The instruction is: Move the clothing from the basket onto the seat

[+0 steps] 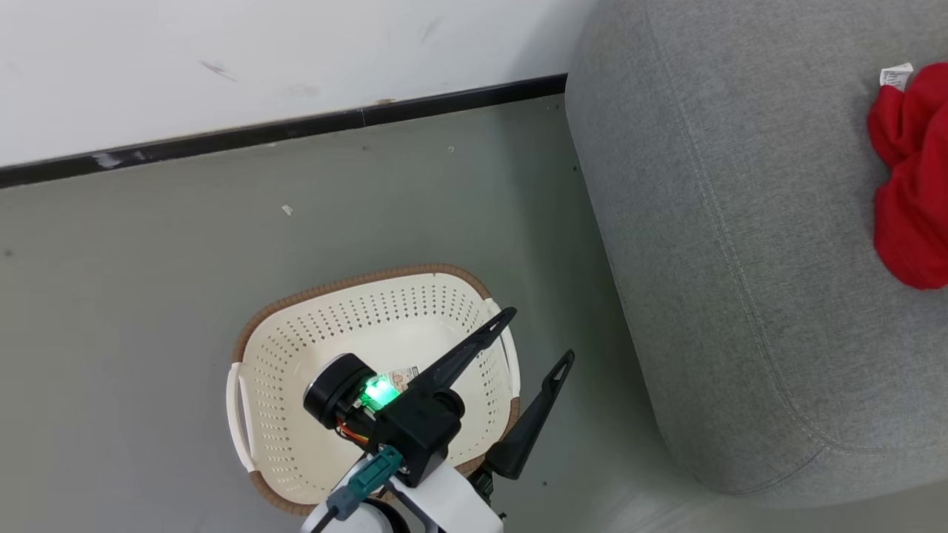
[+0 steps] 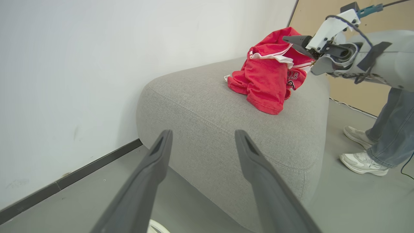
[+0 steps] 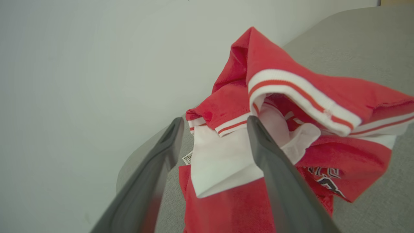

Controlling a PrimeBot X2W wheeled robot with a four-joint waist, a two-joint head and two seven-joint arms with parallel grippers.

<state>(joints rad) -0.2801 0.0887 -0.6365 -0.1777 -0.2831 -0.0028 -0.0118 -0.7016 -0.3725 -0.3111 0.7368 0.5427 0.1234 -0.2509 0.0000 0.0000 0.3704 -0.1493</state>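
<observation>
Done: bright red soft garment (image 2: 265, 81) lies on grey woven sofa (image 2: 207, 106), far right; cream-white perforated basket (image 1: 296, 348) near, bare. Wide right claw (image 3: 215, 121) astride garment; left claw (image 1: 537, 337) wide. Left: retreat, likely.

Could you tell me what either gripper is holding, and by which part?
Nothing: left gripper and right gripper are open; the clothing lies on the seat.

The left gripper (image 1: 537, 337) has two long black pointy fingers (image 1: 463, 355), a shiny green light (image 1: 379, 391), orange wires (image 1: 352, 433), a white arm (image 1: 444, 503).
</observation>
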